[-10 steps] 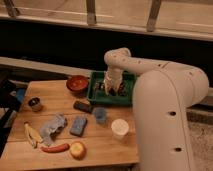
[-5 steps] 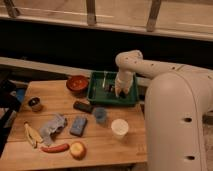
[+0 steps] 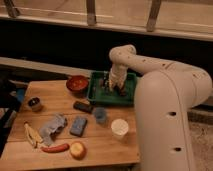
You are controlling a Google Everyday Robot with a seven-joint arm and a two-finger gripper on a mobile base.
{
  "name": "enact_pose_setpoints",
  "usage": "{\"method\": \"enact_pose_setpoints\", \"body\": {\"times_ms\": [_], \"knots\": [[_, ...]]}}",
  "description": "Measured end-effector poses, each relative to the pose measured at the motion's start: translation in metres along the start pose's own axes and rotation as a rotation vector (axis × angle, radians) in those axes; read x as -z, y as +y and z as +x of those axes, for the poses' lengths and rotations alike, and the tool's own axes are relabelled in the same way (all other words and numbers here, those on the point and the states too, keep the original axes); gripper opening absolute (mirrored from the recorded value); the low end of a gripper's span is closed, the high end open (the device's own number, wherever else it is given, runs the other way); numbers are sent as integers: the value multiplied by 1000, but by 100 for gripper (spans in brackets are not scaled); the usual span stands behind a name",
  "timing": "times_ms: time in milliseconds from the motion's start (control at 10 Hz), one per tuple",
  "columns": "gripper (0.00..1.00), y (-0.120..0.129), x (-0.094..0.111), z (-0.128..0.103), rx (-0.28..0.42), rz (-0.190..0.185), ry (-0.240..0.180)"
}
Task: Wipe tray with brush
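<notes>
The dark-green tray (image 3: 98, 95) lies at the back right of the wooden table (image 3: 60, 100), right of the round red bowl (image 3: 77, 83). My white arm reaches down from the right, and the gripper (image 3: 114, 88) is down inside the tray, near its middle. A dark object under the gripper, probably the brush (image 3: 120, 91), touches the tray floor.
On the table lie a black block (image 3: 83, 106), a blue cup (image 3: 100, 115), a white cup (image 3: 119, 128), a blue sponge (image 3: 78, 125), a grey cloth (image 3: 53, 127), a banana (image 3: 32, 135), a red chili (image 3: 55, 148), an apple (image 3: 77, 150) and a small dark bowl (image 3: 34, 103).
The arm has shifted within the tray, first right and then back a little to the left. The gripper has stayed down in the tray. Nothing on the table has moved.
</notes>
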Motion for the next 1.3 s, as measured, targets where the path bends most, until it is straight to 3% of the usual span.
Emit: {"method": "enact_pose_setpoints", "body": {"times_ms": [200,400,500,800,1100,1300], "knots": [[0,26,-2,8,48,-14,13],[0,35,-7,25,55,-25,32],[0,31,-7,32,47,-26,36],[0,-11,-6,56,-36,0,39],[0,-37,-5,42,-60,18,19],[0,-32,-8,24,-50,18,11]]}}
